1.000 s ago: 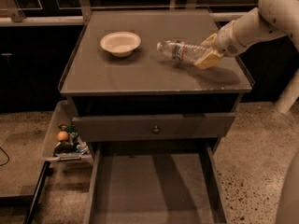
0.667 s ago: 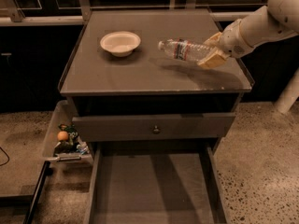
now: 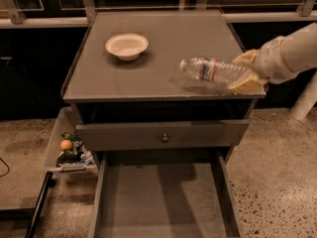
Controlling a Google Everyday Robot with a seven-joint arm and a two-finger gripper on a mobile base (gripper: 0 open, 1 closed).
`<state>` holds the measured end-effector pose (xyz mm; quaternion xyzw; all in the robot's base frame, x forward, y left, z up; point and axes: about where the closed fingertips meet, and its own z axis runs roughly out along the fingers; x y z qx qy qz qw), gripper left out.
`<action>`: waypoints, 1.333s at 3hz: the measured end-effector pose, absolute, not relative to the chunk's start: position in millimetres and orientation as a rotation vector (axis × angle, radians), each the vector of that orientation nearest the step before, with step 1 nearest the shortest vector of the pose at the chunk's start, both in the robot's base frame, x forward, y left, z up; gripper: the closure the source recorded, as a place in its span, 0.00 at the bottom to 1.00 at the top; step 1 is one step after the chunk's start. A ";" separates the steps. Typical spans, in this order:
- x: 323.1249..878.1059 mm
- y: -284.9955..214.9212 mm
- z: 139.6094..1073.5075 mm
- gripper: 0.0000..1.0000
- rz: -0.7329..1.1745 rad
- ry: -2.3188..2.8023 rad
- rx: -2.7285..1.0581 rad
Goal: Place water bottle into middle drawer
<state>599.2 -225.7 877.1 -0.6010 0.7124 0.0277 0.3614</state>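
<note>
The water bottle (image 3: 214,70) is clear crinkled plastic with a red-and-blue label band. It lies level, cap end pointing left, held above the cabinet top near its front right corner and casting a shadow there. My gripper (image 3: 244,75) comes in from the right and is shut on the bottle's base end. The middle drawer (image 3: 163,202) is pulled out at the bottom of the view, below and left of the bottle, showing a broad flat grey floor and thin side walls.
A cream shallow bowl (image 3: 127,46) sits on the grey cabinet top (image 3: 148,73) at the back left. A grey drawer front with a small round knob (image 3: 164,138) sits above the open drawer. A clear bin of toys (image 3: 69,150) hangs at the cabinet's left. Speckled floor surrounds.
My gripper has carried the bottle off the tabletop, toward the front right edge of the cabinet. The bowl and drawers have not moved.
</note>
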 end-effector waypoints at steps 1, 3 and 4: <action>514.4 -251.6 816.1 1.00 0.089 1.874 -1.637; 514.8 -242.8 793.9 1.00 0.144 1.894 -1.646; 503.3 -228.0 747.1 1.00 0.260 1.935 -1.650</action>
